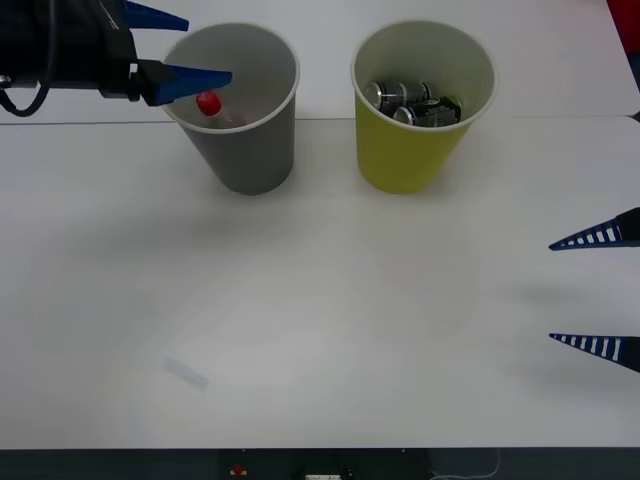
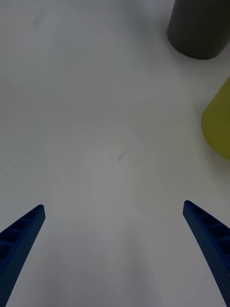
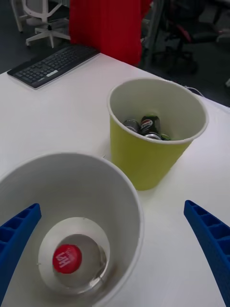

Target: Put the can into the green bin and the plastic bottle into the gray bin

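The plastic bottle [image 1: 210, 106] [image 3: 68, 259] stands upright inside the gray bin [image 1: 250, 150] [image 3: 120, 211], its red cap facing up. My left gripper [image 1: 185, 48] [image 3: 115, 259] hovers open just above that bin's left rim, nothing between its fingers. Several cans [image 1: 410, 102] [image 3: 146, 127] lie in the green bin [image 1: 405, 160] [image 3: 143, 163], which stands right of the gray one. My right gripper [image 1: 597, 290] [image 2: 115, 249] is open and low over the table at the right edge, away from both bins [image 2: 199, 29] [image 2: 218, 124].
A keyboard [image 3: 52, 63] lies on the table's far end; a red panel [image 3: 105, 26] and office chairs sit beyond it. A faint pale mark [image 1: 187, 373] lies on the white table [image 1: 320, 330] near the front left.
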You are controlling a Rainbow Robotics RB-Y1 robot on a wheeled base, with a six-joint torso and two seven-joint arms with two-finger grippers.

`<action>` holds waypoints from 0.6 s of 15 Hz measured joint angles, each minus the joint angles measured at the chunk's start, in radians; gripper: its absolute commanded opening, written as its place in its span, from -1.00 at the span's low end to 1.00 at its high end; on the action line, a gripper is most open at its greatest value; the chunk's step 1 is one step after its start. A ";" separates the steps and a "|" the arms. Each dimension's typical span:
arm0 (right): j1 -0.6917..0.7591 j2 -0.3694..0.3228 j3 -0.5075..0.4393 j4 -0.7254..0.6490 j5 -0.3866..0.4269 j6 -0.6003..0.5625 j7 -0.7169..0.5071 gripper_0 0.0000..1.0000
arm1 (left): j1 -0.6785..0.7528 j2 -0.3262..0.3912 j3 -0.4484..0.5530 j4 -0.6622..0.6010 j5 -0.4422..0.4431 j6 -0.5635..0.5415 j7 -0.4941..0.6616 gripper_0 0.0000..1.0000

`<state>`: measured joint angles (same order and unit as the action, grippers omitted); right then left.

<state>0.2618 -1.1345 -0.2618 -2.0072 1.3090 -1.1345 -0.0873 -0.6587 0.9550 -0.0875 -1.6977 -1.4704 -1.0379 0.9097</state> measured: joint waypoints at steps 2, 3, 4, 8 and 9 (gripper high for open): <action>0.000 0.000 0.000 0.000 0.000 0.000 0.000 1.00 | 0.081 0.033 0.025 -0.013 0.118 -0.003 -0.131 1.00; 0.000 0.000 0.000 0.000 0.000 0.000 0.000 1.00 | 0.122 0.046 0.039 -0.016 0.174 -0.020 -0.198 1.00; 0.000 0.000 0.000 0.000 0.000 0.000 0.000 1.00 | 0.159 0.051 0.060 -0.017 0.215 -0.052 -0.254 1.00; 0.000 0.000 0.000 0.000 0.000 0.000 0.000 1.00 | 0.294 0.068 0.134 -0.018 0.307 -0.173 -0.476 1.00; 0.000 0.000 0.000 0.000 0.000 0.000 0.000 1.00 | 0.336 0.084 0.137 -0.022 0.335 -0.183 -0.536 1.00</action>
<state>0.2618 -1.1345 -0.2618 -2.0071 1.3090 -1.1345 -0.0873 -0.3227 1.0387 0.0499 -1.7192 -1.1359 -1.2205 0.3733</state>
